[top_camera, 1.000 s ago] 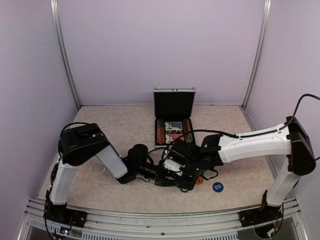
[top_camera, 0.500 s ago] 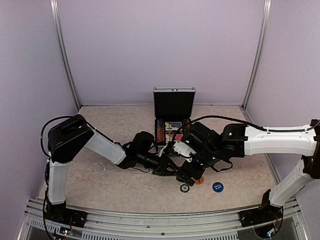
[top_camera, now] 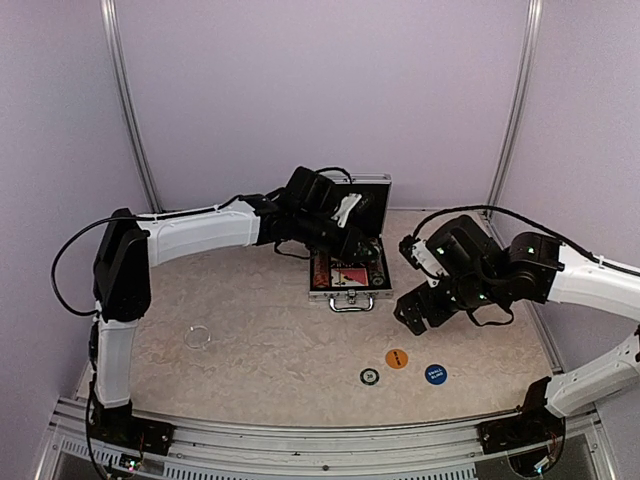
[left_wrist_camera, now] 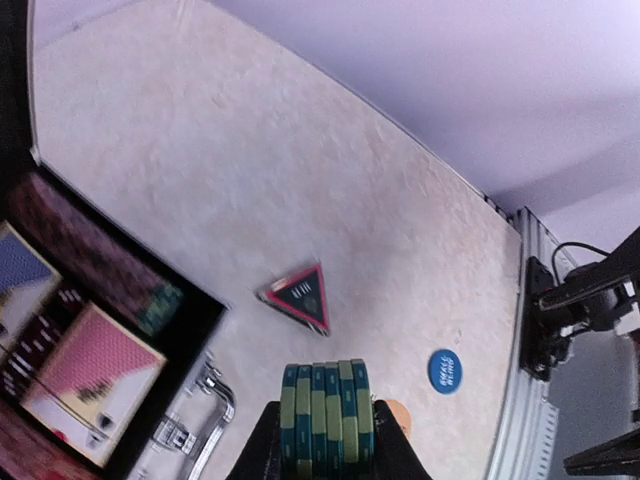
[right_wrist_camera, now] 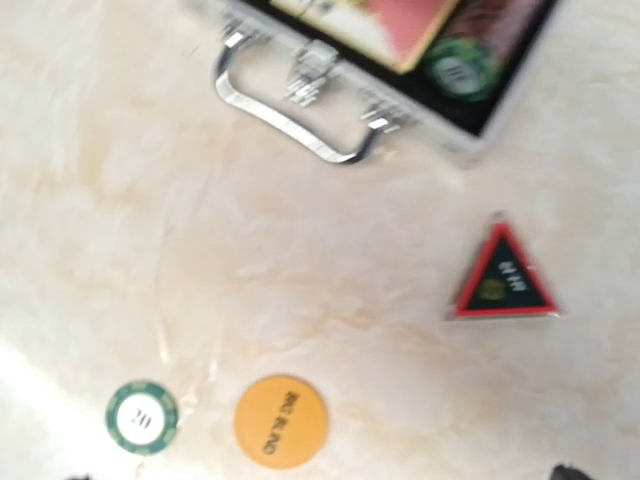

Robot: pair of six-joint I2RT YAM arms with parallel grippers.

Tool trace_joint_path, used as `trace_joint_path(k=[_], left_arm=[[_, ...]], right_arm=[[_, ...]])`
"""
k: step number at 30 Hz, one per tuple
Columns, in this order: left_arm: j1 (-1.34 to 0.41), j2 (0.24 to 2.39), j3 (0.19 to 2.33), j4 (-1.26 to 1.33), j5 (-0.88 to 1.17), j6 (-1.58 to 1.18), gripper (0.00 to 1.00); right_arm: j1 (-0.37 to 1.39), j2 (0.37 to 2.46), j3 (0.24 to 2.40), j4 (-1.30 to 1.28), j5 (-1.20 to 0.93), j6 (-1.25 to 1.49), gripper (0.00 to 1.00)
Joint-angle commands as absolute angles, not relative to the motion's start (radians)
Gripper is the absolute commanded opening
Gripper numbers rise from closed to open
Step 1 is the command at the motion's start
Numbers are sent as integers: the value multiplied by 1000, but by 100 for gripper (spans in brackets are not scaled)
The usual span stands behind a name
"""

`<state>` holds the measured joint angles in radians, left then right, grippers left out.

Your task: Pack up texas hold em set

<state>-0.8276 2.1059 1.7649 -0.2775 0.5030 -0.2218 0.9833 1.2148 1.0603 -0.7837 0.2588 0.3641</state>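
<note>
The left jaws pinch narrow around a stack of green-and-yellow chips (left_wrist_camera: 325,415), held on edge, while the right jaws stand wide and empty. We see the left arm (top_camera: 200,225) reached out so that its load hangs above the open silver briefcase (top_camera: 335,294). The right arm (top_camera: 560,275) hovers low over the desk (top_camera: 250,330) just right of the briefcase.

A second ago both arms were huddled together in front of the briefcase, and the right jaws were half closed. Since then those jaws have sprung apart and pulled away rightward, and the left arm has swung up and back with the stack. We read that as a finished handover: the chips now ride with the left arm alone, and what remains for them is to be lowered into the briefcase.

Inside the briefcase lie a pink-backed card deck (left_wrist_camera: 95,370) and stowed chips (right_wrist_camera: 460,70). Several pieces are not yet packed, all in front of the briefcase and to its right. The dark, red-edged triangular marker (right_wrist_camera: 503,275) lies nearest its front right corner. Farther forward are a lone green chip (top_camera: 370,376), an orange disc (top_camera: 397,358) and a blue disc (top_camera: 435,375). With its jaws free, we judge the right arm best placed to gather these.
</note>
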Motion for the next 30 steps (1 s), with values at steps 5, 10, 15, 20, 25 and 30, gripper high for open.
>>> trace_joint_path(k=[5, 10, 15, 20, 25, 30], left_arm=[[-830, 2328, 2172, -626, 330, 284, 0], [-847, 2349, 2157, -569, 267, 452, 0], [-868, 2352, 2120, -493, 199, 554, 0], [-884, 2366, 2101, -425, 139, 610, 0], [-907, 2394, 2097, -393, 107, 641, 0], [-922, 2430, 2096, -353, 86, 649, 0]], right_arm=[[949, 1136, 1054, -846, 319, 442, 99], [948, 1112, 1041, -849, 328, 450, 100], [945, 1101, 1031, -849, 315, 462, 100], [945, 1102, 1025, -853, 314, 480, 100], [945, 1107, 1024, -857, 316, 493, 100], [945, 1104, 1019, -861, 309, 507, 100]])
